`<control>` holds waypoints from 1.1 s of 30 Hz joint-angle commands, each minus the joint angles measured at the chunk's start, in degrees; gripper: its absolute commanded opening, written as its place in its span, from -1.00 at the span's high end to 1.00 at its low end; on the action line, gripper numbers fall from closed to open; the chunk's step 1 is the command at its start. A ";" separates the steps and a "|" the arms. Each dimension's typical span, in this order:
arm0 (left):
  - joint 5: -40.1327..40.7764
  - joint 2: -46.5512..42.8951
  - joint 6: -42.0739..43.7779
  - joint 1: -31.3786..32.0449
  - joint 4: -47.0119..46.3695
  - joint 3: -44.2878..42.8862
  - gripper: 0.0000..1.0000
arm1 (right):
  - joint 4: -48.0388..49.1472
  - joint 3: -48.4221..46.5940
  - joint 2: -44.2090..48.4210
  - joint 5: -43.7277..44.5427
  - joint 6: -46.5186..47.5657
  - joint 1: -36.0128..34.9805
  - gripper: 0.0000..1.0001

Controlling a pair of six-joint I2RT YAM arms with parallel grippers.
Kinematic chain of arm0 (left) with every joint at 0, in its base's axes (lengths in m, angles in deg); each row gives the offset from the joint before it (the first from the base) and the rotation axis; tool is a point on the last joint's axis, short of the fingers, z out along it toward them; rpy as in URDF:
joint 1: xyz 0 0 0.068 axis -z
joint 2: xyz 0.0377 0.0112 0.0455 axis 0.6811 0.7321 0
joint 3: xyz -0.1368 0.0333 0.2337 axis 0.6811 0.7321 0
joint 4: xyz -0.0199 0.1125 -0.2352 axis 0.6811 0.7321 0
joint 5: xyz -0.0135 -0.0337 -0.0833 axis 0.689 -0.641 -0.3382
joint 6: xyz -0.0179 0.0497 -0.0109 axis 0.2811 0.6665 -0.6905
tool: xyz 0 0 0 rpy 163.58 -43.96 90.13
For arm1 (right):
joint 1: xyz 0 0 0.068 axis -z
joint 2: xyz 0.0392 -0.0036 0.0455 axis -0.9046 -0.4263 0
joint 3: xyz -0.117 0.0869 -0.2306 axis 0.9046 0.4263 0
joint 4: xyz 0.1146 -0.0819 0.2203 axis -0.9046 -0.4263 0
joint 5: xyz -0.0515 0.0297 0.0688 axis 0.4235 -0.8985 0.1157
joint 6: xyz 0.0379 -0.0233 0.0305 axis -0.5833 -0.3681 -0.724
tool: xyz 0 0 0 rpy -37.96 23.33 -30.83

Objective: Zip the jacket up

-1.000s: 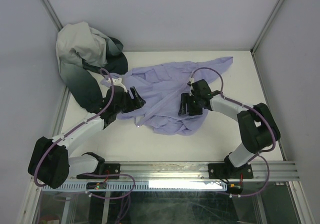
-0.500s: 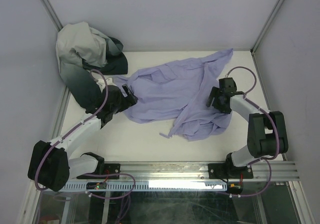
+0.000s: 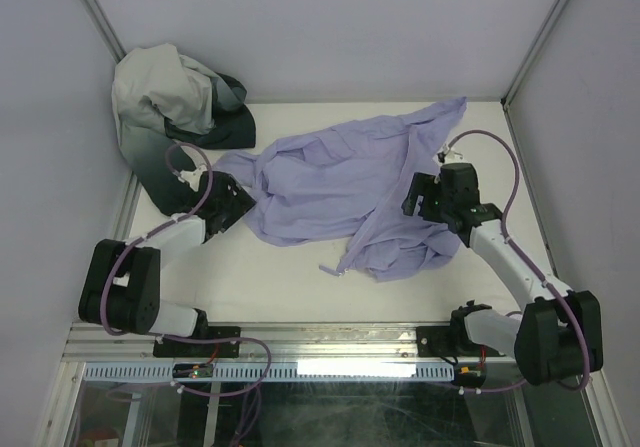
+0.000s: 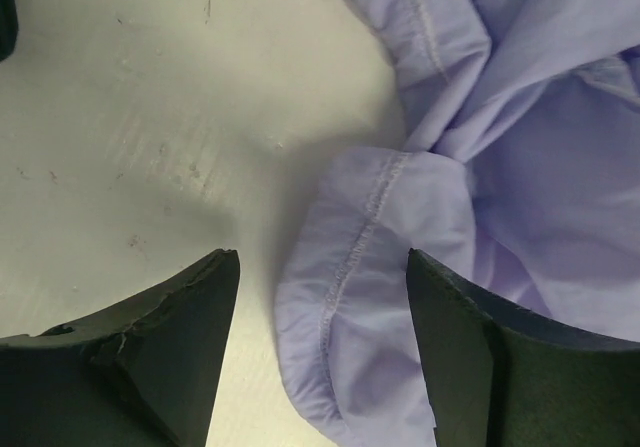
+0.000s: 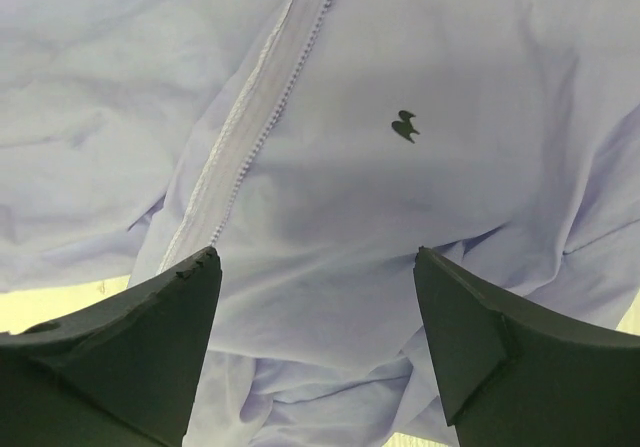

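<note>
The lavender jacket (image 3: 335, 182) lies wrinkled and spread across the middle of the table, one sleeve reaching the back right. Its zipper edge (image 3: 345, 257) trails toward the near side. My left gripper (image 3: 238, 199) sits at the jacket's left edge. In the left wrist view it (image 4: 322, 257) is open, and a folded hem of the jacket (image 4: 370, 267) lies loose between the fingers. My right gripper (image 3: 414, 199) hovers over the jacket's right side. In the right wrist view it (image 5: 318, 255) is open above the jacket (image 5: 330, 197), with the zipper track (image 5: 250, 117) and a small dark logo (image 5: 404, 125) ahead.
A white-and-dark-green garment (image 3: 175, 117) is heaped in the back left corner, close behind the left arm. Enclosure walls stand on three sides. A metal rail (image 3: 330, 342) runs along the near edge.
The two grippers have moved apart from the jacket's middle. The jacket, bunched a second ago, now lies wider and further right. The left arm drew back to the left edge.
</note>
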 commanded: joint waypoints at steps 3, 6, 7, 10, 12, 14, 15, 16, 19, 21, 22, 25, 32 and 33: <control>-0.36 7.05 -0.55 -0.81 -7.71 -2.02 -0.20 | 2.62 1.90 4.51 -3.17 2.21 -0.93 -0.62; 0.14 9.28 -0.26 -0.86 -8.45 -3.48 0.11 | 3.41 2.65 5.01 -3.63 2.21 -1.07 -0.62; 0.44 9.71 -0.17 -0.94 -8.57 -4.02 0.26 | 3.50 2.86 5.16 -3.59 2.21 -1.13 -0.62; 0.24 9.18 0.70 -0.99 -7.87 -6.20 0.75 | 3.48 3.15 5.30 -3.70 2.22 -1.25 -0.62; -1.53 7.21 1.82 -0.91 -6.95 -7.18 1.00 | 3.53 3.41 5.80 -3.57 2.20 -1.33 -0.62; -2.28 3.93 3.18 -0.58 -4.25 -8.35 1.00 | 3.61 3.66 6.57 -3.26 2.22 -1.44 -0.62; -2.12 1.43 3.98 -0.19 -2.89 -9.01 1.00 | 3.77 3.71 6.93 -3.18 2.19 -1.38 -0.62; -1.84 -1.06 5.13 0.58 -1.28 -9.71 1.00 | 3.91 3.92 7.21 -3.19 2.22 -1.43 -0.62; 1.01 -7.58 9.27 5.66 4.02 -13.07 1.00 | 4.32 4.08 7.24 -3.64 2.14 -1.42 -0.62; 3.21 -10.40 11.71 11.05 8.15 -16.13 1.00 | 4.52 4.07 6.85 -4.10 2.18 -1.42 -0.62; 4.19 -11.38 12.64 14.32 9.91 -17.40 1.00 | 4.62 4.13 6.64 -4.30 2.17 -1.55 -0.62; 5.34 -13.59 13.12 23.55 12.82 -19.03 1.00 | 4.69 4.10 6.18 -4.59 2.20 -1.56 -0.62; 4.94 -10.70 9.65 44.40 11.67 -16.24 0.92 | 6.25 4.49 5.23 -5.86 2.10 -1.51 -0.61; 4.06 -9.85 8.95 46.37 11.14 -15.56 0.80 | 6.58 4.49 4.71 -6.54 2.10 -1.52 -0.61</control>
